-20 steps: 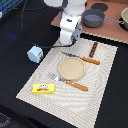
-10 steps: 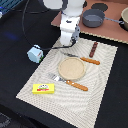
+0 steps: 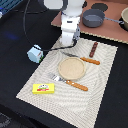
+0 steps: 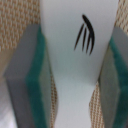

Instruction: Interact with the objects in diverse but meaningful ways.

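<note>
We see our gripper (image 4: 67, 75) closed on the small white oblong piece (image 4: 72, 60), its green-padded jaws pressed flat against both long sides, presumably so the smooth piece cannot twist. In the exterior view the gripper (image 3: 67, 44) sits low over the far edge of the woven placemat (image 3: 100, 95), just beyond the tan plate (image 3: 71, 68); whether the piece touches the mat we cannot tell. The other objects lie spread out, likely to leave reaching room: the pale-blue block (image 3: 35, 53) off the mat toward that view's left, the yellow packet (image 3: 43, 88) on the mat's near corner, and the dark-brown stick (image 3: 94, 48) beside the orange-handled knife (image 3: 89, 60).
</note>
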{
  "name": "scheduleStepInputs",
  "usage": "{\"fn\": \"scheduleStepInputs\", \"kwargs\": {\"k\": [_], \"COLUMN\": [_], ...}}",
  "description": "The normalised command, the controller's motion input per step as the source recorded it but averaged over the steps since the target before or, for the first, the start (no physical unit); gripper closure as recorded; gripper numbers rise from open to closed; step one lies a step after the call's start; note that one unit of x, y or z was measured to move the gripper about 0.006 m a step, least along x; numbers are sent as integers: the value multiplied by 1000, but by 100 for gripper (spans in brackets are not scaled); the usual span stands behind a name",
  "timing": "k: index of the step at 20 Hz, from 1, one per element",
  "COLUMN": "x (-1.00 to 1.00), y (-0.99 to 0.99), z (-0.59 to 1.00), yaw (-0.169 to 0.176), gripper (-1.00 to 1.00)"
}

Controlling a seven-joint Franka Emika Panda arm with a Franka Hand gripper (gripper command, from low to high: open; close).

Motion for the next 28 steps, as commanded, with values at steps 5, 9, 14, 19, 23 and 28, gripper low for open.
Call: {"fn": "scheduleStepInputs", "kwargs": {"k": [5,9,14,19,23,28], "x": [-466,-575,-486,-379,-317,-619], "y": [-79,-341,-521,-718,-795,-390], "z": [778,830,646,383,119,-360], "yaw": [118,86,48,11,3,43], "gripper": [100,100,100,100,100,100]}}
